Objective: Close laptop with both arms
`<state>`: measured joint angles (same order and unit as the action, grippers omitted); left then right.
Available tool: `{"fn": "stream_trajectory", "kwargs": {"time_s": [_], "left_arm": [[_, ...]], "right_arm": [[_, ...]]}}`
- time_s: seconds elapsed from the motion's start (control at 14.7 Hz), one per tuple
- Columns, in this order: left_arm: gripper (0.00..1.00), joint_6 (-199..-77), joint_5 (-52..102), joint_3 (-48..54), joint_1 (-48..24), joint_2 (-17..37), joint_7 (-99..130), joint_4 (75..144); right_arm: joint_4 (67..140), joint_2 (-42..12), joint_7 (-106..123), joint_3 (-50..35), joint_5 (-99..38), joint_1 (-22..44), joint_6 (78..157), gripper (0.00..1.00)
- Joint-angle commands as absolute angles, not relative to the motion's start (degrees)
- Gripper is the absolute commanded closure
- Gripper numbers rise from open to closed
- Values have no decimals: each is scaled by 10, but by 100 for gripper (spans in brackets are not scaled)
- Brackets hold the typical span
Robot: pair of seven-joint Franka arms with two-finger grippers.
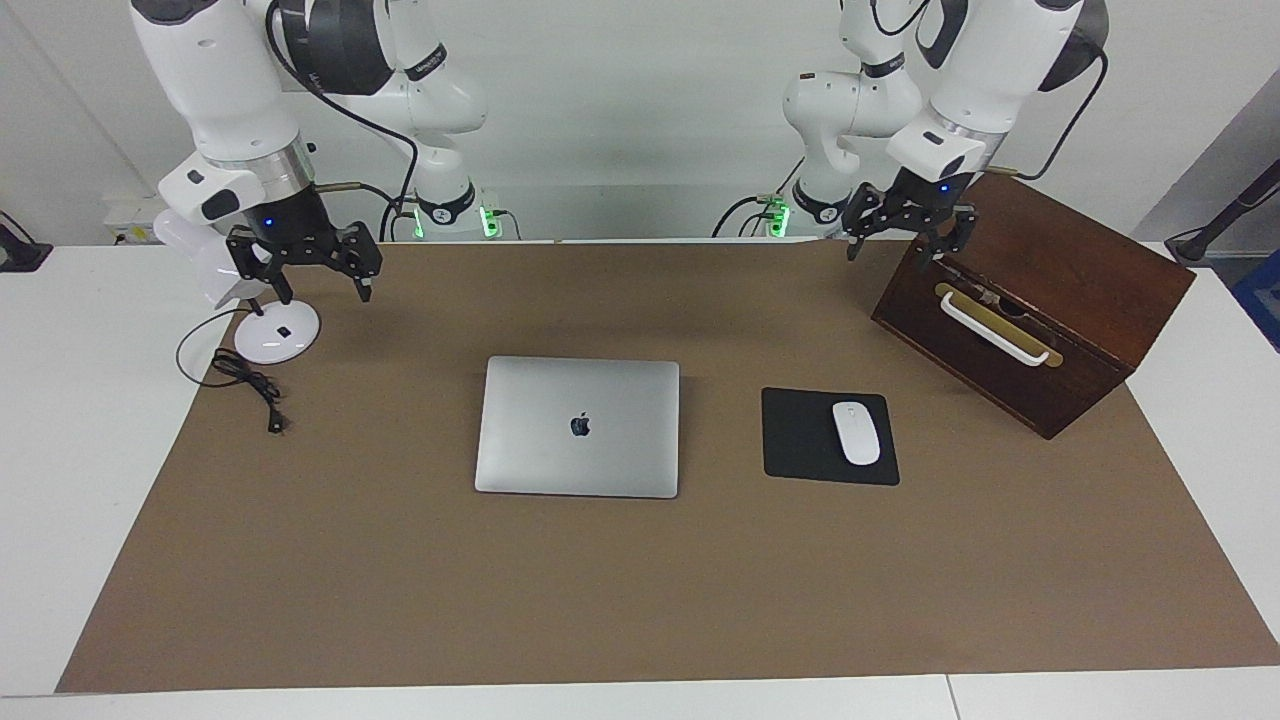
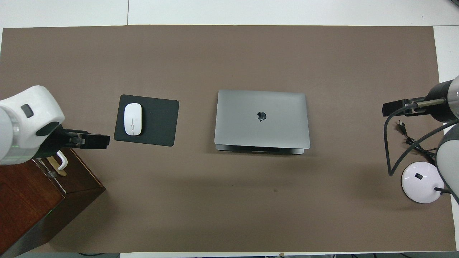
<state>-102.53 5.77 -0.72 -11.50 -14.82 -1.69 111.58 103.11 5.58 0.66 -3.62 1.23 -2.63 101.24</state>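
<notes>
My left gripper (image 1: 910, 232): raised over the wooden box (image 1: 1040, 300) at my left arm's end of the table, fingers spread apart, holding nothing.
My right gripper (image 1: 303, 262): raised over the white round lamp base (image 1: 276, 335) at my right arm's end, fingers spread apart, holding nothing.
Laptop (image 1: 578, 427): silver-grey, lid partly open, dark apple logo facing up, mid-table, well apart from both my grippers.
Beside the laptop: a white mouse (image 1: 856, 432) on a black mouse pad (image 1: 800, 440), toward my left arm's end.
Cable (image 1: 248, 380): black, loose on the mat next to the lamp base.
Surface: brown mat (image 1: 640, 600) over a white table (image 1: 60, 420).
Room: plain white wall.
</notes>
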Motion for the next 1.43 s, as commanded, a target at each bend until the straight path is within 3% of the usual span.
{"fn": "stream_trajectory", "kwargs": {"time_s": [0.0,0.2,0.61,1.37], "left_arm": [[0,-995,40,-1,-84,-141,-19,1079],[0,-955,31,-1,-41,-110,-19,1012],[0,-853,4,-4,-23,-39,-20,868],[0,-832,10,-6,-13,-24,-20,891]], "right_arm": [[1038,68,20,-38,9,-29,992,0],[1039,69,21,-38,9,-33,987,0],[1040,69,33,-35,9,-34,985,0],[1040,69,33,-34,9,-40,988,0]]}}
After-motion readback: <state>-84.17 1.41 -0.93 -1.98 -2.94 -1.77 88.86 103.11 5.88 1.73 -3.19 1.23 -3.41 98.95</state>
